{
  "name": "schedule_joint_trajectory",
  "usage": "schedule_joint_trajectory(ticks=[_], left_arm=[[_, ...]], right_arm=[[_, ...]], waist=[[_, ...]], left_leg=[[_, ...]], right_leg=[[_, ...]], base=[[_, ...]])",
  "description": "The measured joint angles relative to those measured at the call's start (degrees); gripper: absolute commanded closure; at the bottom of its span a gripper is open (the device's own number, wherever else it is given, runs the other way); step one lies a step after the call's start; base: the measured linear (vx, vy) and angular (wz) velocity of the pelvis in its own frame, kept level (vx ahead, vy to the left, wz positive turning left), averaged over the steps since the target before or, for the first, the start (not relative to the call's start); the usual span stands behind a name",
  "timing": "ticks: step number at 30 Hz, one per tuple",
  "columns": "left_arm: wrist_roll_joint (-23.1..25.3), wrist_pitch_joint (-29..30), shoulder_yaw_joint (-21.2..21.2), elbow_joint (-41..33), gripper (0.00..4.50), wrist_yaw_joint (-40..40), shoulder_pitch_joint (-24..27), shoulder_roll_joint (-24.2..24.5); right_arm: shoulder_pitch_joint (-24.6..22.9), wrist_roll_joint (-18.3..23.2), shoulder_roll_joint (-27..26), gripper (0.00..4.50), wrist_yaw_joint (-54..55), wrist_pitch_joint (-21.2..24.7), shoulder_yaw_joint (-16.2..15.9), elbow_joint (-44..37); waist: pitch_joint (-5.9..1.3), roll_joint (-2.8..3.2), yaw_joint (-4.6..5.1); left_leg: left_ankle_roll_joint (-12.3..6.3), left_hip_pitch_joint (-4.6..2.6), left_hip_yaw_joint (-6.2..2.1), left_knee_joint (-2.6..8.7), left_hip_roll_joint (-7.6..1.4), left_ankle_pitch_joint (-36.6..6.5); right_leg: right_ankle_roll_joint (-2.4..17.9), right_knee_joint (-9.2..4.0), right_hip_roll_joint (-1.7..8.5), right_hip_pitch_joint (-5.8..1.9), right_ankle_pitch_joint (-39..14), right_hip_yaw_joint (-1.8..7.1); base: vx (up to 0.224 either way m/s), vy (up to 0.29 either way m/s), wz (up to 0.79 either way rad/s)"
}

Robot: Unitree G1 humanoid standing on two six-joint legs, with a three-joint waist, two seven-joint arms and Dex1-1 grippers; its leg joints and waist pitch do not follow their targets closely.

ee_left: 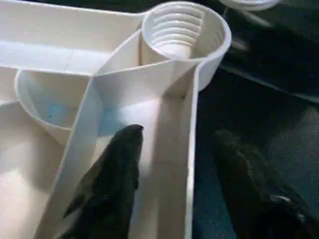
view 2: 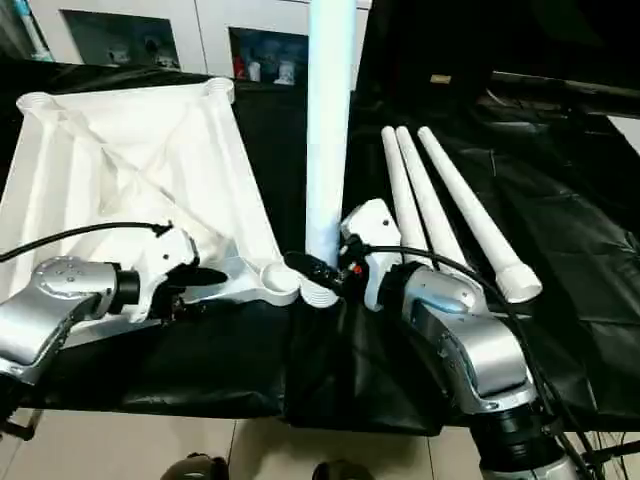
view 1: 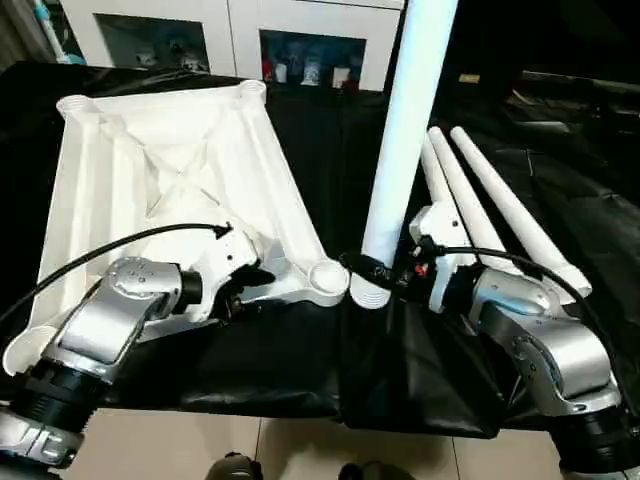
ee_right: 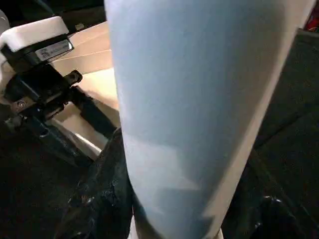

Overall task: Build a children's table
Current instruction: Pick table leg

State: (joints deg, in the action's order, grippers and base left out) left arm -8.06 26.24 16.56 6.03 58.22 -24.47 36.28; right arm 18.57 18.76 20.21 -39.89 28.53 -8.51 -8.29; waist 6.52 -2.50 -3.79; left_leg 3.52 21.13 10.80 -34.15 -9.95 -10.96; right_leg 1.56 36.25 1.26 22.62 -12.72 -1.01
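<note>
The white tabletop (view 1: pixel 170 170) lies upside down on the black cloth, ribbed underside up. Its near right corner socket (view 1: pixel 328 280) faces upward, with rings showing inside the socket (ee_left: pixel 182 30). My left gripper (ee_left: pixel 179 132) is open and straddles the tabletop's rim just left of that socket, one finger (ee_left: pixel 117 174) in the channel and the other outside. My right gripper (view 1: pixel 378 270) is shut on one white leg (view 1: pixel 400 150), held upright. The leg's lower end rests on the cloth right beside the socket. Three more legs (view 1: pixel 500 210) lie side by side at the right.
The black cloth (view 1: pixel 300 360) covers the work surface and hangs over its front edge above a tiled floor. White cabinets (view 1: pixel 150 30) with glass doors stand at the back. My right wrist's white mount (ee_right: pixel 40 45) sits close to the upright leg.
</note>
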Motion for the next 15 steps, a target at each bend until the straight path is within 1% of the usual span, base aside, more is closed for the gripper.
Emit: schedule_joint_trajectory(ticks=[2, 6, 9, 12, 13, 15], left_arm=[[0.31, 0.58, 0.12, -1.2, 2.31, 0.06, 0.0, 0.57], [0.85, 4.29, 0.15, -4.81, 2.73, -0.48, 0.07, 1.52], [0.95, 5.87, 0.15, -6.99, 2.97, -1.13, 0.48, 1.54], [0.96, 6.65, 0.15, -7.99, 3.26, -1.34, 1.18, 1.54], [0.96, 6.83, 0.16, -8.12, 3.26, -1.44, 1.5, 1.52], [0.95, 7.61, 0.16, -8.82, 3.54, -1.52, 1.99, 1.51]], right_arm=[[0.21, -0.26, -0.01, 2.64, -0.02, -0.01, 0.0, 0.02], [0.6, -0.39, -0.16, 2.64, -0.01, -0.05, 0.0, 0.06], [0.72, -0.38, -0.27, 2.64, 0.01, -0.05, 0.01, 0.06], [0.87, -0.38, -0.31, 2.64, 0.01, -0.06, 0.01, 0.24], [1.0, -0.39, -0.31, 2.64, 0.01, -0.08, 0.01, 0.45], [1.12, -0.39, -0.37, 2.64, 0.0, -0.07, 0.01, 0.57]], waist=[[0.0, 0.0, -0.04], [0.01, 0.01, -0.16], [0.01, 0.01, -0.26], [0.01, 0.01, -0.26], [0.01, 0.01, -0.25], [0.01, 0.01, -0.31]], left_leg=[[0.0, 0.01, 0.0, 0.0, 0.0, 0.0], [0.0, 0.05, 0.02, 0.0, 0.0, 0.0], [0.0, 0.07, 0.02, 0.0, 0.0, 0.0], [0.01, 0.08, 0.03, 0.0, 0.0, -0.01], [0.01, 0.08, 0.03, 0.0, 0.0, -0.01], [0.01, 0.1, 0.03, 0.0, 0.0, -0.01]], right_leg=[[0.0, 0.0, 0.0, 0.02, 0.0, 0.0], [0.0, 0.0, 0.0, 0.06, 0.0, 0.0], [0.0, -0.01, 0.0, 0.08, 0.0, 0.0], [0.0, -0.01, 0.0, 0.09, 0.0, 0.01], [0.0, 0.0, 0.0, 0.09, 0.0, 0.01], [0.0, 0.0, 0.0, 0.12, 0.0, 0.0]], base=[[0.0, 0.0, 0.0], [0.0, 0.0, 0.0], [0.0, 0.0, 0.0], [0.0, 0.0, 0.0], [0.0, 0.0, 0.0], [0.0, 0.0, 0.0]])
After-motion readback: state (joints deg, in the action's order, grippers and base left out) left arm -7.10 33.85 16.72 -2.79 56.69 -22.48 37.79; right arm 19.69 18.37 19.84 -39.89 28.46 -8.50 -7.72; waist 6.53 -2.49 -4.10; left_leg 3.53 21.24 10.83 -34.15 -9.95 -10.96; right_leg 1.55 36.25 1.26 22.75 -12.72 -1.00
